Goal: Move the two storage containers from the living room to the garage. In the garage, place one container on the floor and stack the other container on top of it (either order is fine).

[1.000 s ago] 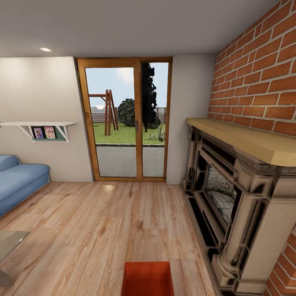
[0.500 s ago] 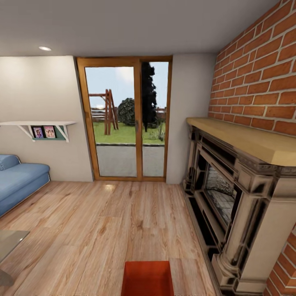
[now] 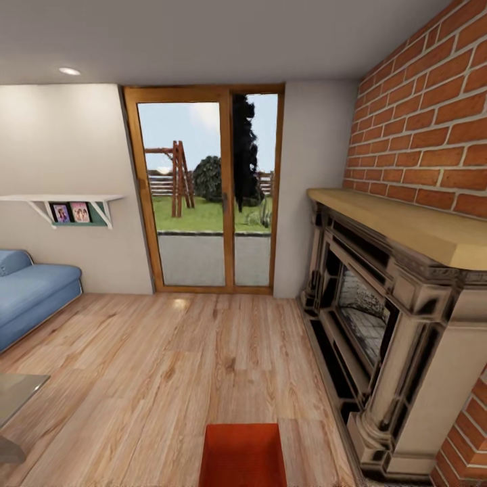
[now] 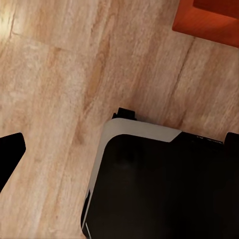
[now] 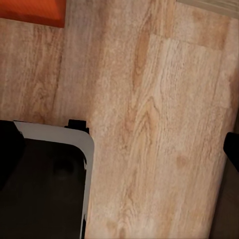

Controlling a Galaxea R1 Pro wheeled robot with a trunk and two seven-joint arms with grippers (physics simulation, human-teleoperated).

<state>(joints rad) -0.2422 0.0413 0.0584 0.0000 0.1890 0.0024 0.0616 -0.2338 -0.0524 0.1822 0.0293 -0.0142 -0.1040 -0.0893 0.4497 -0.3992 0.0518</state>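
At six o'clock in the head view, an orange-red rectangular storage container point(image 3: 242, 454) sits on the light wood-plank floor point(image 3: 169, 365), wood-framed glass doors point(image 3: 205, 193) at twelve, ornate stone fireplace point(image 3: 385, 325) at three. Left wrist view: downward-pointing arm, container corner point(image 4: 209, 20), black robot base point(image 4: 159, 184); whether its fingers are spread I cannot tell. Right wrist view: the same downward pose, container edge point(image 5: 32, 11); grip likewise unclear.

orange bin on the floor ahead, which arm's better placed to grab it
Neither clearly. In the head view the storage container sits on the wood floor dead centre before the robot. Both wrist views catch an orange corner beyond the robot's base, so it looks like a two-arm pickup.
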